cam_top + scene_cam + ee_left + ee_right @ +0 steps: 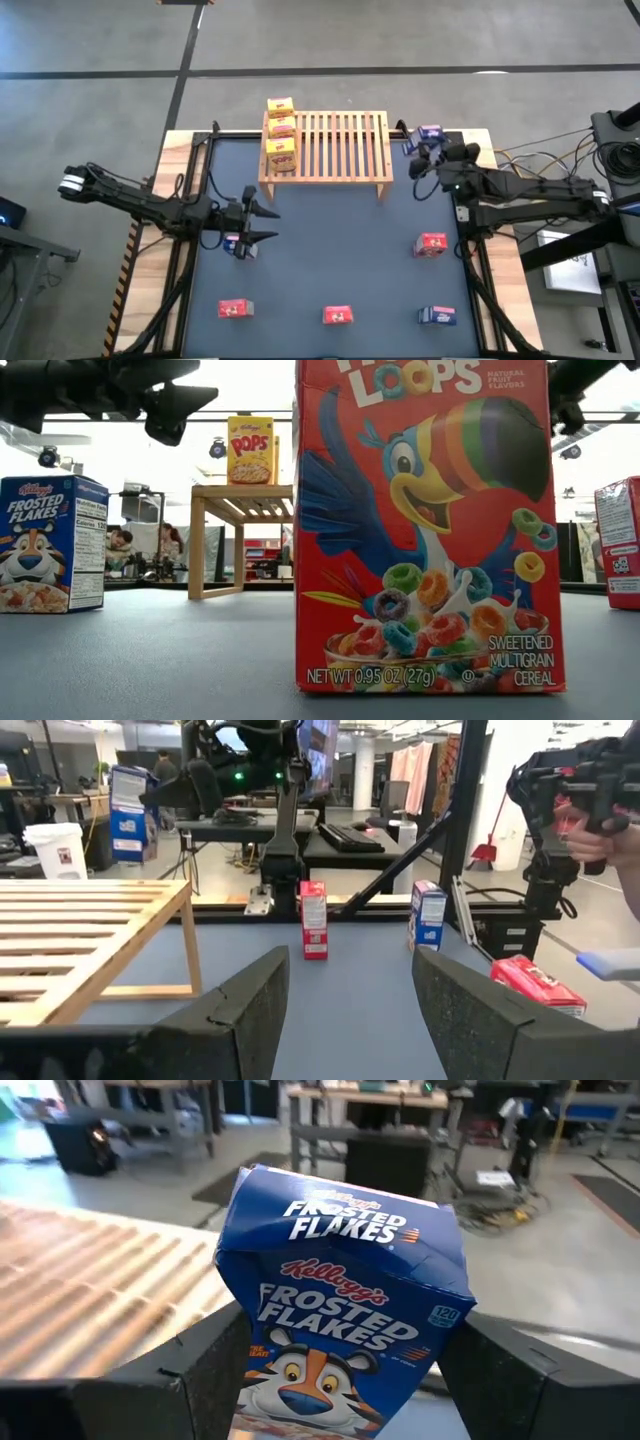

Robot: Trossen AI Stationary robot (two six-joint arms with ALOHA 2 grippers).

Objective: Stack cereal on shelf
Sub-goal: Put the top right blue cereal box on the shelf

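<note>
High view: light wooden slatted shelf (335, 145) sits at 12 o'clock on the dark blue-grey tabletop (330, 250), short legs, many parallel slats. Three small yellow cardboard cereal boxes (281, 135) lie in a row on the shelf's left end, one behind another, the farthest poking past the back edge. Right gripper (432, 150) is at about 2 o'clock, just off the shelf's right end, jaws pinching a small blue Frosted Flakes cereal box (340, 1330); right wrist view shows the box tilted between the two dark fingers, tiger print on the front, top panel creased. Left gripper (262, 222) is at 9 o'clock over the table, jaws spread with nothing between them, a second small blue box (238, 244) right beside it, contact unclear. Red Froot Loops box (431, 244) stands at 4 o'clock. Along the near edge: a red box (236, 308) at 7 o'clock, a red box (338, 315) at 6 o'clock, a blue box (437, 316) at 5 o'clock. Low view: the 6 o'clock red box stands upright, toucan print with coloured rings, filling most of the frame; a blue Frosted Flakes box stands upright beside it.
</note>
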